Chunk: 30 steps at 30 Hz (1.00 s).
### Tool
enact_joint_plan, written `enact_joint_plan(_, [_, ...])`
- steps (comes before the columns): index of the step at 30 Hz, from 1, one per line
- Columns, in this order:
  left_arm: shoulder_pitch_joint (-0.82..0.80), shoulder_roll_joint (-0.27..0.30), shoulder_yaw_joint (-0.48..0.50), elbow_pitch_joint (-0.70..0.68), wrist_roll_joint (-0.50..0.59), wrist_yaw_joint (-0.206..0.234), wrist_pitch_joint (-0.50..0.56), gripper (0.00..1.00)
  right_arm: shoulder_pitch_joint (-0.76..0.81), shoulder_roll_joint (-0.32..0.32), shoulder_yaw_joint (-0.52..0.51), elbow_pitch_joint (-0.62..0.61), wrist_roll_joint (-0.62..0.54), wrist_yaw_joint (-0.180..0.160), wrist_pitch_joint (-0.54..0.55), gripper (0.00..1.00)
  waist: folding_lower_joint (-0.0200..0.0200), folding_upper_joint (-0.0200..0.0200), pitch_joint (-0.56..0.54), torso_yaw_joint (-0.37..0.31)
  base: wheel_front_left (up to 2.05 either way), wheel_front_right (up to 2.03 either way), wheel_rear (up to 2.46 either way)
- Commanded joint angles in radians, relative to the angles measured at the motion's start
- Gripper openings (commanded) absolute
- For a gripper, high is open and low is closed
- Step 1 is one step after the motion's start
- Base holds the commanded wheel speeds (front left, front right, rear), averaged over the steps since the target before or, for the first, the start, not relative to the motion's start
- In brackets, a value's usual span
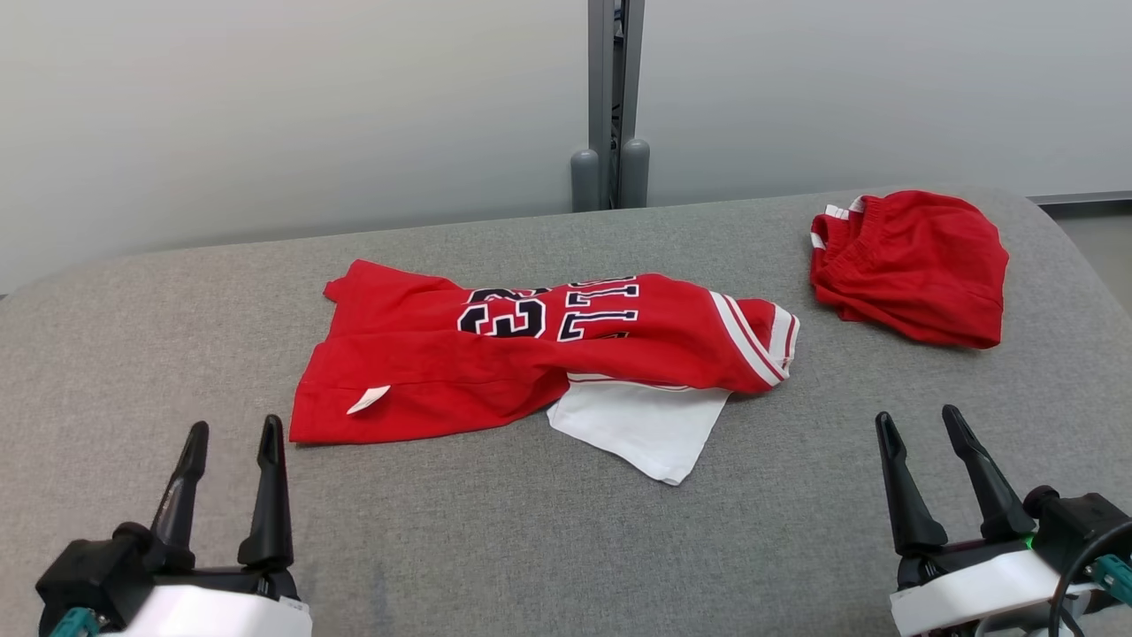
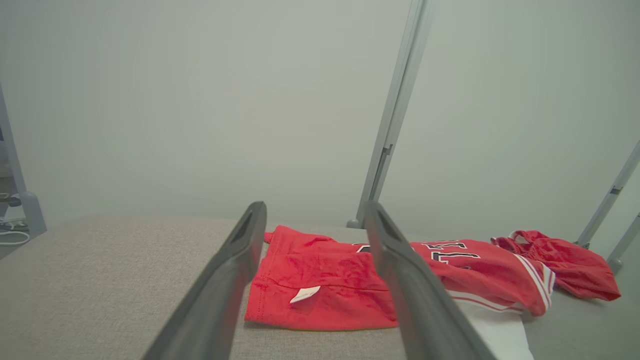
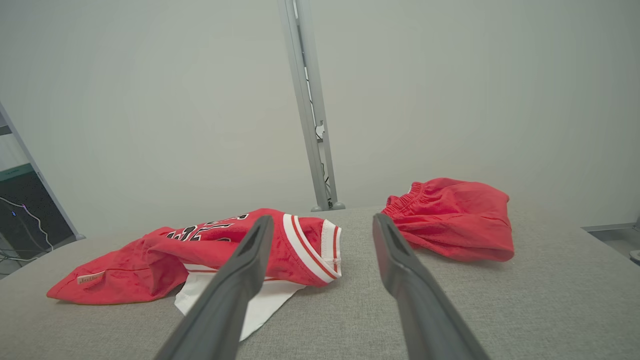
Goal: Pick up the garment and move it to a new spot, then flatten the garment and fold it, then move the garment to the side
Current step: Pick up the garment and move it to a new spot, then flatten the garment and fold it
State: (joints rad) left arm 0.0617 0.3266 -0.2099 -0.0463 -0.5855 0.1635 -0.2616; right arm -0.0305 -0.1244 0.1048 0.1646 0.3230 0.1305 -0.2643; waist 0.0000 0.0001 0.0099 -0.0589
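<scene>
Opening step, pick-up not yet begun: red jersey point(image 1: 531, 354) lies crumpled mid-table over a white cloth point(image 1: 641, 425); left gripper point(image 1: 232, 447) and right gripper point(image 1: 920, 429) hover spread and empty, near edge; next, reach and pinch its hem.

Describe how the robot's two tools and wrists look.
The left tool and right tool each have two long, tapering dark fingers on a black base over a white wrist shell. Teal fittings show beside both; the right has a black cable and a small green light.
</scene>
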Motion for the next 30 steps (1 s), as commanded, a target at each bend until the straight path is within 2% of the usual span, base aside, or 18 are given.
enact_joint_plan(1, [0.010,-0.005,0.010,0.005,0.013,-0.010,-0.004,1.00,0.007,-0.006,0.000,-0.007,-0.003,0.001,0.000,1.00,0.0000,-0.0001,-0.001,0.001,0.00,0.00,0.00])
enact_joint_plan(6, [0.022,-0.064,0.055,0.032,0.066,-0.066,-0.004,1.00,0.014,-0.020,0.017,0.005,0.006,0.001,0.000,1.00,0.0000,-0.0001,-0.005,0.009,0.00,0.00,0.00])
enact_joint_plan(13, [0.017,-0.112,0.096,0.061,0.110,-0.121,-0.004,1.00,-0.009,-0.043,0.073,0.038,0.012,0.001,0.000,1.00,0.0000,-0.0001,-0.008,0.024,0.00,0.00,0.00])
enact_joint_plan(22, [-0.013,-0.156,0.115,0.091,0.143,-0.166,-0.004,1.00,-0.155,-0.170,0.340,0.185,0.015,0.001,0.154,1.00,0.0000,-0.0001,0.011,0.095,0.00,0.00,0.00])
enact_joint_plan(25, [-0.021,-0.169,0.118,0.102,0.150,-0.180,-0.004,1.00,-0.217,-0.201,0.440,0.238,0.044,0.001,0.238,1.00,0.0000,-0.0001,0.018,0.129,0.00,0.00,0.00])
enact_joint_plan(30, [-0.035,-0.187,0.129,0.115,0.163,-0.199,-0.004,1.00,-0.314,-0.233,0.548,0.300,0.136,0.000,0.351,1.00,0.0000,-0.0001,0.026,0.170,0.00,0.00,0.00])
